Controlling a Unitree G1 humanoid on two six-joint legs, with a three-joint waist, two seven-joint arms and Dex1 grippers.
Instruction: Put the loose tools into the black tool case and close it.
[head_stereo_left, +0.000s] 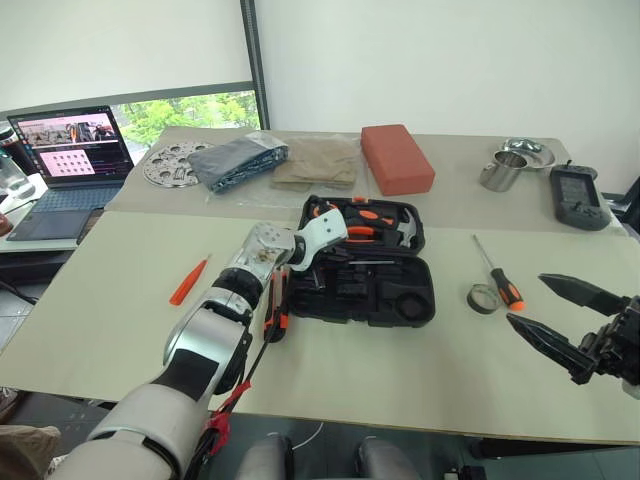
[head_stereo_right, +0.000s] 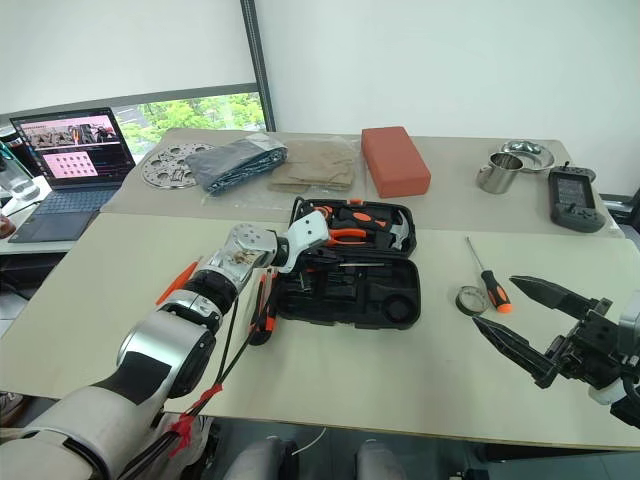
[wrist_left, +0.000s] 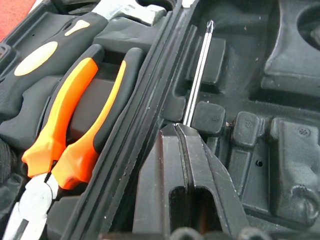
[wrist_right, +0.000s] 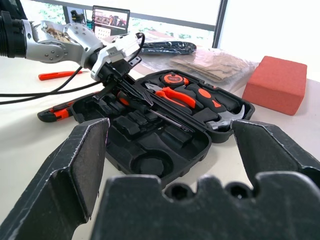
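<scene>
The left arm reached from the lower left of the frame up toward the centre, its wrist bent so the left gripper (wrist_right: 116, 80) angled down into the near half of the black tool case (head_stereo_left: 400, 300). Its fingers were pressed together on the handle end of a screwdriver (wrist_left: 196, 75), whose shaft lay along the moulded slots beside the hinge ridge. The case lay open at mid-frame, with orange-handled pliers (wrist_left: 65, 130) and a hammer (head_stereo_left: 400, 228) seated in the far half. The right gripper (head_stereo_left: 560, 315) hovered at the right edge, roughly level, its fingers spread wide and holding nothing. Another screwdriver (head_stereo_left: 500, 275) and a tape roll (head_stereo_left: 482, 297) lay right of the case, a utility knife (head_stereo_left: 277, 305) just left of it, and an orange screwdriver (head_stereo_left: 188, 280) farther left.
</scene>
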